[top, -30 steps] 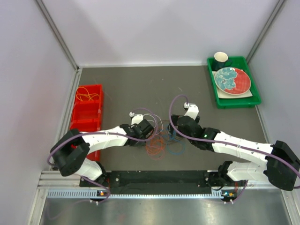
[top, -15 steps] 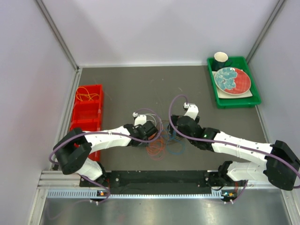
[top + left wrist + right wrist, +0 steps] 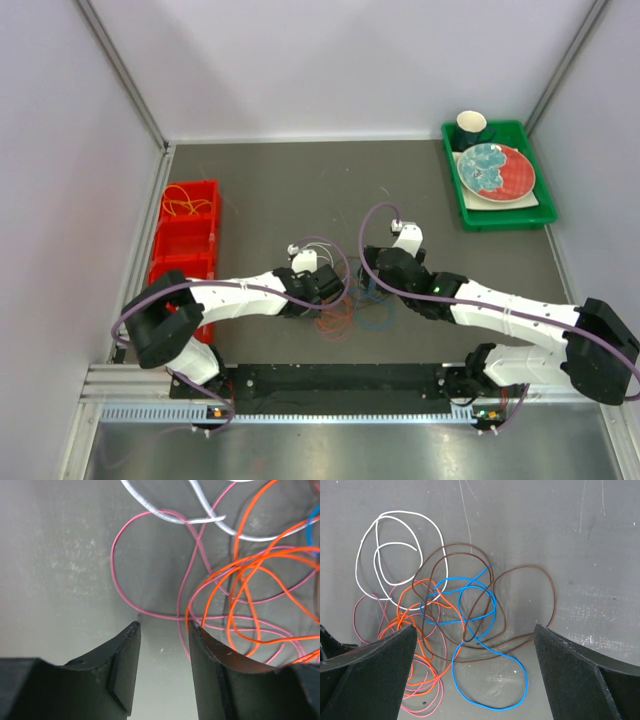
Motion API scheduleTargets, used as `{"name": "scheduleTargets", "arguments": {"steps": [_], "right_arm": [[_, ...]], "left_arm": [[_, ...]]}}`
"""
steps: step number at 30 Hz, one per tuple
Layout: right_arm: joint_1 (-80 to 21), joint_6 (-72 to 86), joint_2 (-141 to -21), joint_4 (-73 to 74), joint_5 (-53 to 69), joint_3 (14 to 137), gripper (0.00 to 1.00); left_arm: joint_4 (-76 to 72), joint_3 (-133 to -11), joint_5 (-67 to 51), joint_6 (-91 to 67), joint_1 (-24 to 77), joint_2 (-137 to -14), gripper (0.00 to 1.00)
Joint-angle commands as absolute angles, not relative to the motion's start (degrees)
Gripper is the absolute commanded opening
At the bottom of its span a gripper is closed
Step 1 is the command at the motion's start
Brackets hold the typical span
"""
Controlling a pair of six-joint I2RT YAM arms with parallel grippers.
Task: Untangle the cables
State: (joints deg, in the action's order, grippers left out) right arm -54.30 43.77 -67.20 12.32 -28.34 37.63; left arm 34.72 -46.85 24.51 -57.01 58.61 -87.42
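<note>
Early in the separating step: the cables [image 3: 333, 318] lie tangled at the near middle of the bench [image 3: 270, 190], left hand [image 3: 164, 630] half open astride the pink strand [image 3: 112, 562], right hand [image 3: 475, 630] wide open, both empty; next, pinch pink and draw it clear

On the dark grey table [image 3: 280, 190], the tangle is made up of a white cable [image 3: 400, 513], an orange cable [image 3: 417, 582], a blue cable [image 3: 524, 677], a brown cable [image 3: 525, 566] and a pink cable [image 3: 111, 565]. At 9 o'clock of the tangle a red bin [image 3: 185, 245] is seen, with an orange-yellow wire [image 3: 185, 205] in it. At 2 o'clock a green tray [image 3: 500, 215] is seen, bearing a plate [image 3: 495, 170] patterned in red and mottled teal and a dark cup [image 3: 471, 127]. The left arm [image 3: 230, 295] and right arm [image 3: 510, 318] are coloured white and black and are trailed by purple cables [image 3: 366, 232]. The left gripper [image 3: 164, 627] and right gripper [image 3: 475, 627] are black.
</note>
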Motion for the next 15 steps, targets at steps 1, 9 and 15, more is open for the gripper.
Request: {"name": "scheduleTargets", "arguments": {"steps": [1, 9, 15], "right_arm": [[-54.23, 44.12, -67.41, 12.30, -28.30, 40.43, 0.99], [-54.23, 44.30, -67.50, 12.30, -28.12, 40.43, 0.99], [-54.32, 44.21, -67.59, 12.22, -28.12, 40.43, 0.99]], "left_arm": [[33.67, -46.93, 25.40, -57.92, 58.80, -88.07, 0.48], [33.39, -45.79, 24.78, -58.88, 58.71, -89.21, 0.35], [34.19, -45.00, 25.75, -59.24, 58.71, -88.06, 0.23]]}}
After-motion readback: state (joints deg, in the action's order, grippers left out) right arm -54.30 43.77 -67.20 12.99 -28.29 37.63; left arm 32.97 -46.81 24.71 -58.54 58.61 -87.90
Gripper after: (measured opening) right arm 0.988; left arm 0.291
